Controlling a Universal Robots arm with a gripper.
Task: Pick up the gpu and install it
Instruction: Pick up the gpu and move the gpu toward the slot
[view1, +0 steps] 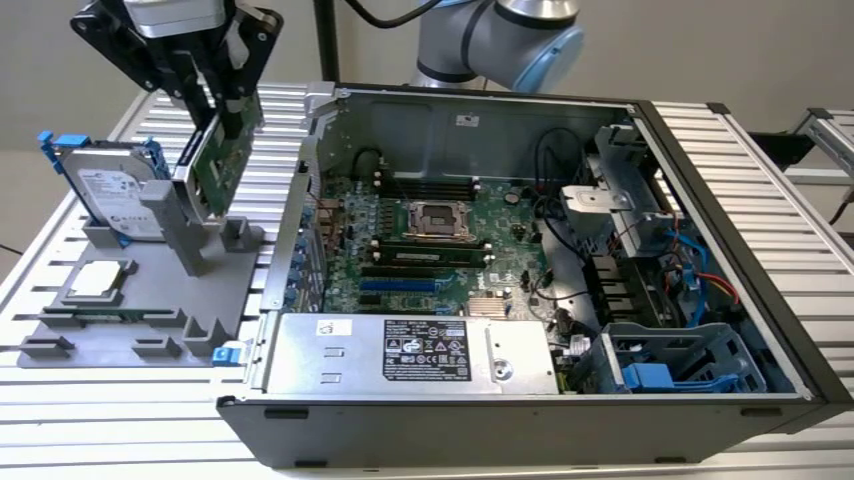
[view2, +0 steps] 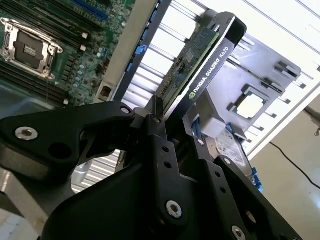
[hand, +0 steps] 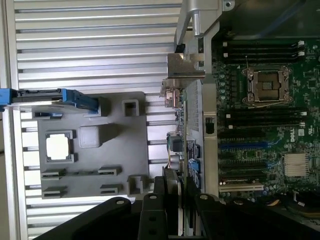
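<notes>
The gpu (view1: 214, 168) hangs tilted above the grey parts holder (view1: 147, 300) at the exterior view's left, clear of the holder's posts. Its green board faces the computer case. My gripper (view1: 223, 112) is shut on its upper edge. In the second wrist view the fingers (view2: 159, 131) clamp the gpu (view2: 202, 62), green board on one side and black cooler on the other. In the first wrist view the gpu (hand: 189, 135) is seen edge-on, its silver bracket (hand: 184, 71) at the far end, beside the case wall and outside it.
A hard drive (view1: 114, 190) with a blue frame stands in the grey holder, and a processor chip (view1: 100, 280) lies flat on it. The open computer case (view1: 721, 200) holds the motherboard (view1: 427, 235), blue slots (view1: 400, 285) and a power supply (view1: 414, 350).
</notes>
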